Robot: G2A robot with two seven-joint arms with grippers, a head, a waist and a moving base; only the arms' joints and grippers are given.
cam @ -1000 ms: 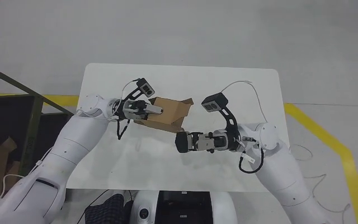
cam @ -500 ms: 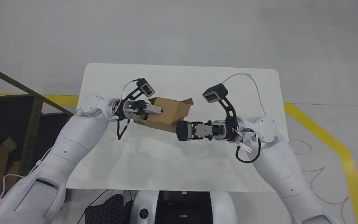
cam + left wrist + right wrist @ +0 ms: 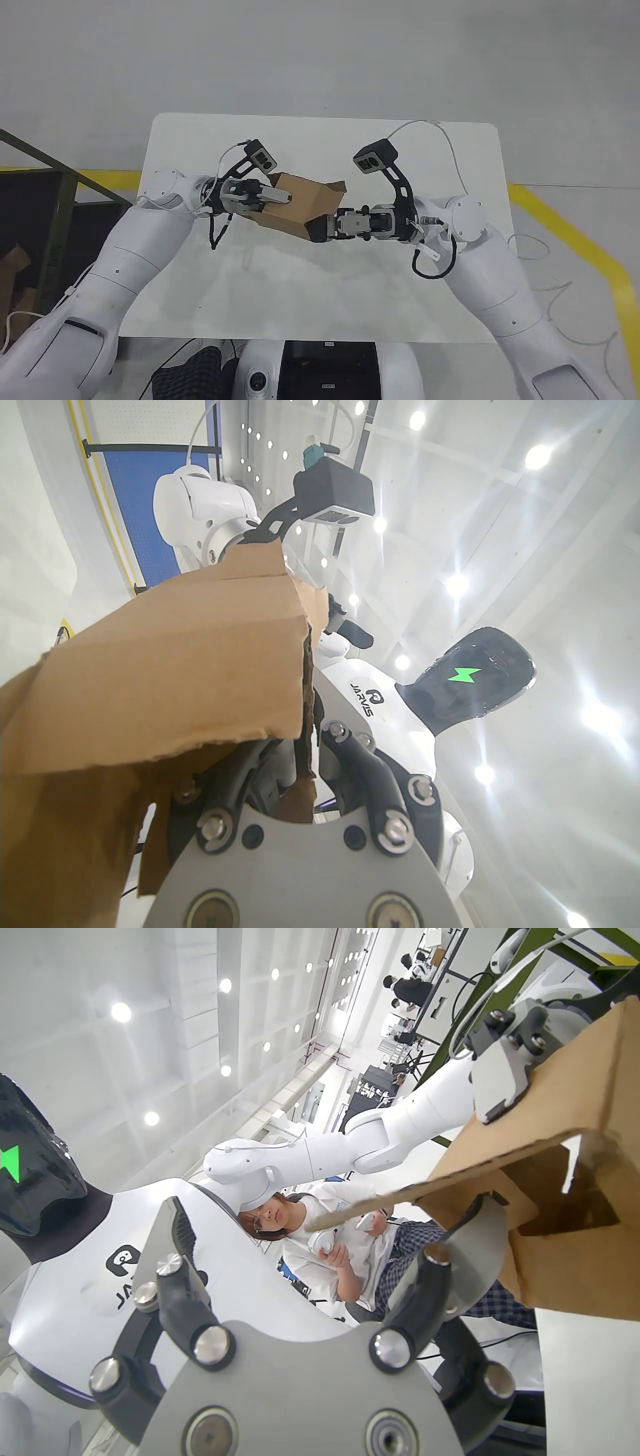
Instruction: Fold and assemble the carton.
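Note:
A brown cardboard carton (image 3: 305, 203) is held half-opened, tilted, above the middle of the white table (image 3: 200, 140). My left gripper (image 3: 268, 197) is shut on its left wall; in the left wrist view the cardboard (image 3: 165, 670) runs down between that gripper's (image 3: 300, 755) fingers. My right gripper (image 3: 320, 229) is open at the carton's near right corner. In the right wrist view one of its fingers (image 3: 475, 1238) lies against the carton (image 3: 560, 1178), the other finger (image 3: 172, 1238) stands free, and the left gripper (image 3: 500, 1073) clamps the far wall. The carton's open flap (image 3: 335, 186) points to the back right.
A dark bin with cardboard scraps (image 3: 25, 240) stands on the floor left of the table. The table's front edge (image 3: 300, 338) lies close to the arms. Bare tabletop lies all round the carton.
My right gripper has moved left and away from the front edge, from free space to the carton's near right corner. The left arm and the carton have stayed put.

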